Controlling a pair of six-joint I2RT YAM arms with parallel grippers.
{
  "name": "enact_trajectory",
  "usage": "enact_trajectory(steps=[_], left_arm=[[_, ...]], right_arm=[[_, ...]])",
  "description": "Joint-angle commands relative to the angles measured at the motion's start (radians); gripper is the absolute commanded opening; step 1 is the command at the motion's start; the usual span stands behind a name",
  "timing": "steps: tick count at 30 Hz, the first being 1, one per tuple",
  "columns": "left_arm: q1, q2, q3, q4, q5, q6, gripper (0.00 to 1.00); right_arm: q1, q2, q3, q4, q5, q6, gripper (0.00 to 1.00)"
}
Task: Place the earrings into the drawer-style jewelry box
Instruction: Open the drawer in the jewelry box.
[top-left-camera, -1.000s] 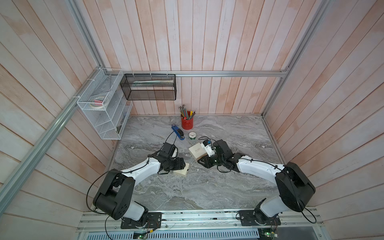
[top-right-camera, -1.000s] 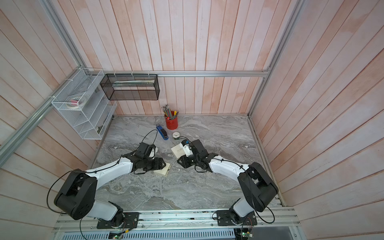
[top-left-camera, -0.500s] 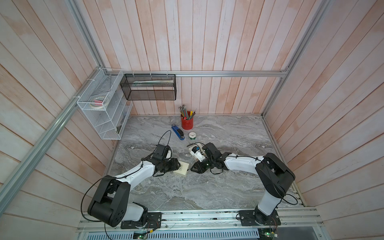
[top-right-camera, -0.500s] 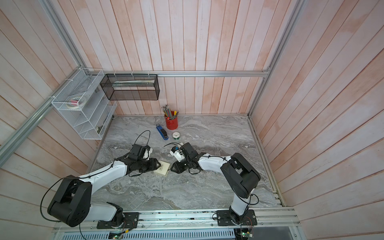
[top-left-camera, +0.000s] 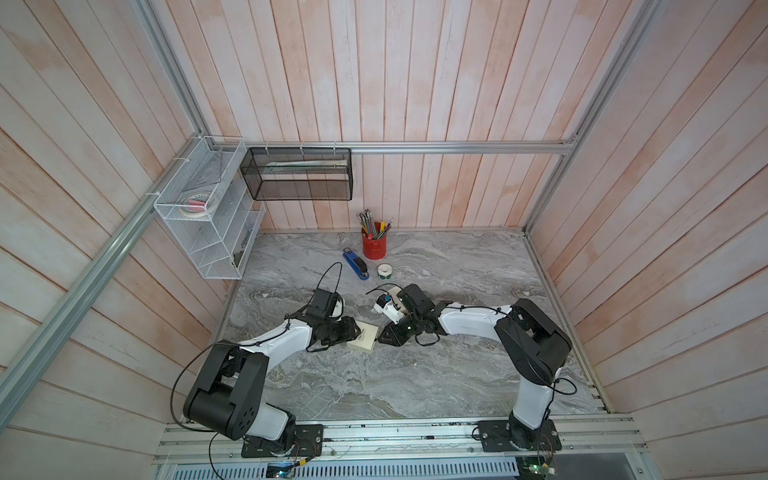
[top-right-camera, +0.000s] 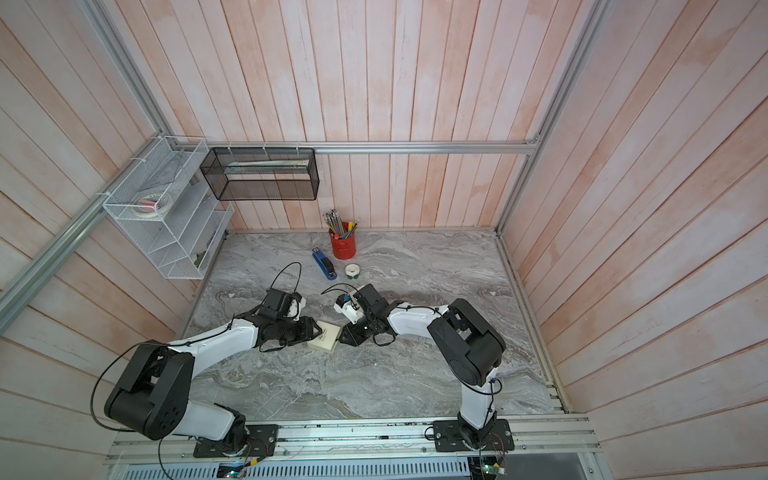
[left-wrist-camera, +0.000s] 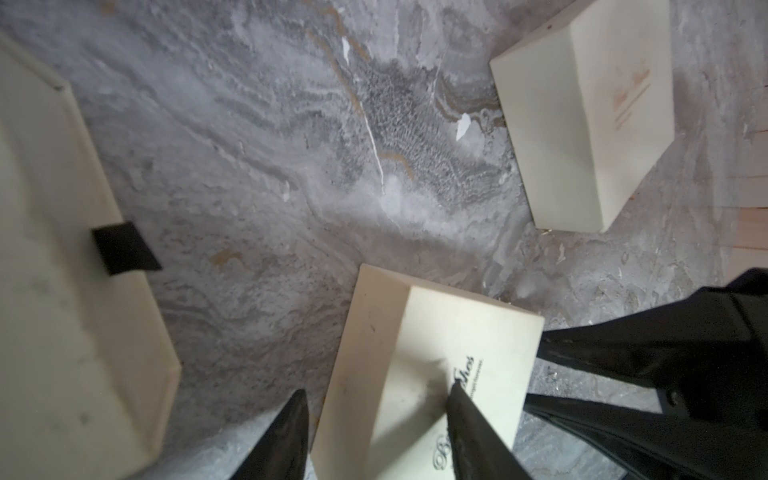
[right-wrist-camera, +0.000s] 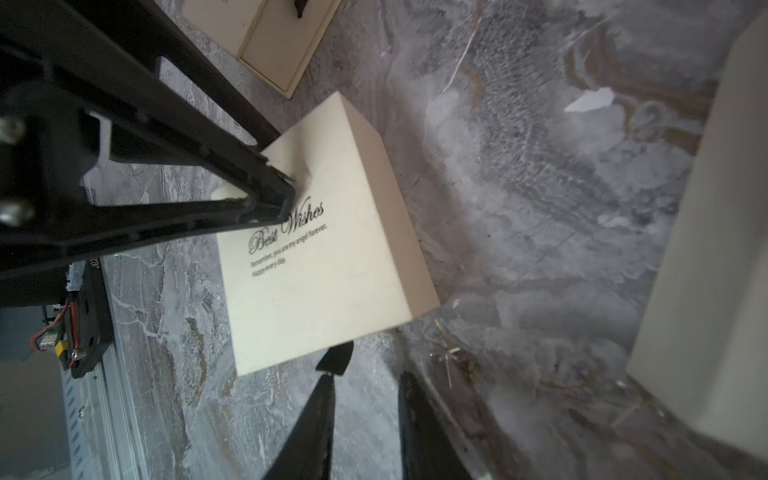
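Note:
The cream jewelry box (top-left-camera: 363, 340) (top-right-camera: 325, 338) with black "Best Wishes" lettering lies on the marble between my two arms. My left gripper (top-left-camera: 356, 332) (left-wrist-camera: 376, 388) is half open over its corner. One finger rests on the lettered top (right-wrist-camera: 324, 270) and the other sits against a side. A black pull tab (right-wrist-camera: 336, 359) sticks out of the box edge facing my right gripper (top-left-camera: 379, 337) (right-wrist-camera: 369, 375). That gripper's jaws stand slightly apart with nothing between them, and one fingertip is just short of the tab. I cannot make out the earrings.
A second cream box (left-wrist-camera: 582, 116) and a third one with a black tab lie close by. Further back stand a red pencil cup (top-left-camera: 374, 245), a blue stapler (top-left-camera: 355, 264) and a tape roll (top-left-camera: 385, 271). Wire racks (top-left-camera: 203, 216) hang at the left.
My right gripper has swung away from the second box and come down at the lettered box's tab edge. My left jaws have narrowed onto that box.

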Motion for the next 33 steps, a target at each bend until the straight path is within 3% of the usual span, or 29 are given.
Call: enact_trajectory(steps=[1,22,33], left_arm=[[0.004,0.021,-0.008,-0.003,-0.003,0.021,0.54],[0.005,0.023,-0.006,-0.005,-0.003,0.028,0.54],[0.005,0.027,-0.003,-0.003,-0.002,0.03,0.54]], right_arm=[[0.012,0.026,0.032,-0.024,-0.022,-0.023,0.28],[0.038,0.057,0.06,-0.044,-0.075,-0.06,0.32],[0.04,0.065,0.068,-0.032,0.0,-0.035,0.3]])
